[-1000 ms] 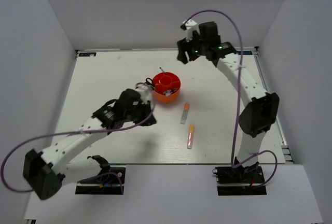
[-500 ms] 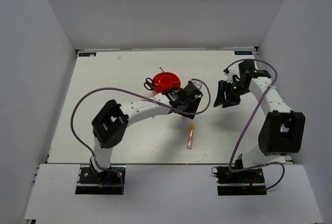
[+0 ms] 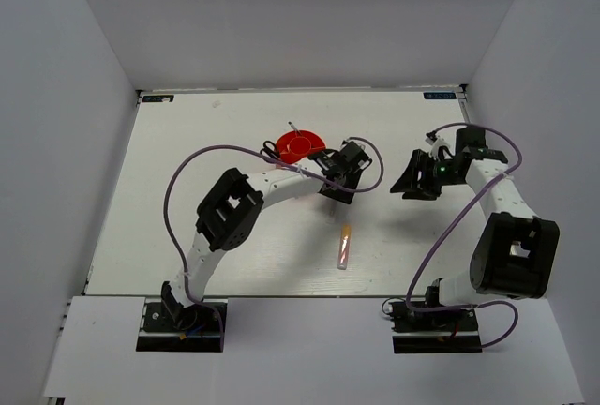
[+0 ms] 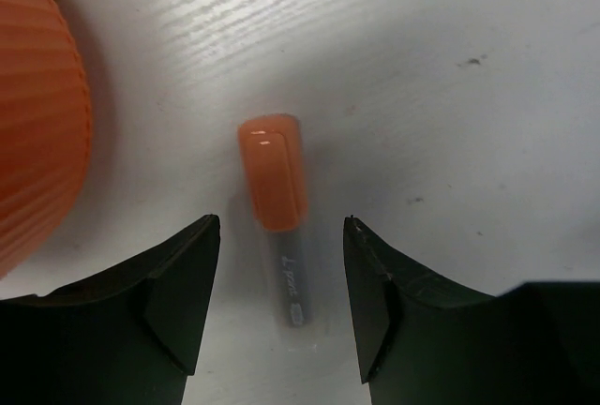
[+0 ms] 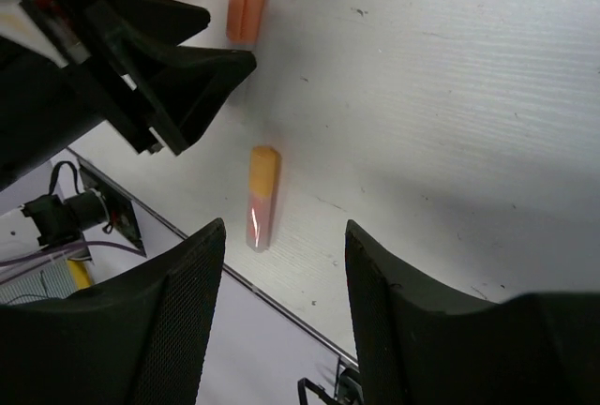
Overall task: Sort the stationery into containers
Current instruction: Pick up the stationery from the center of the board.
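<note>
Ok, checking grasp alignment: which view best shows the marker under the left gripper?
Left wrist: the marker lies flat, whole length visible, between the fingers of the open left gripper. Right wrist shows only its orange cap; in the top view the gripper hides it.

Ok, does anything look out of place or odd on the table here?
Nothing spilled or damaged. Outside the orange organiser, one marker stick lies between the open left fingers and a second marker stick lies nearer the arm bases.

Organiser [image 4: 37, 114] cut off at left-wrist frame edge; contents overhead too small.
</note>
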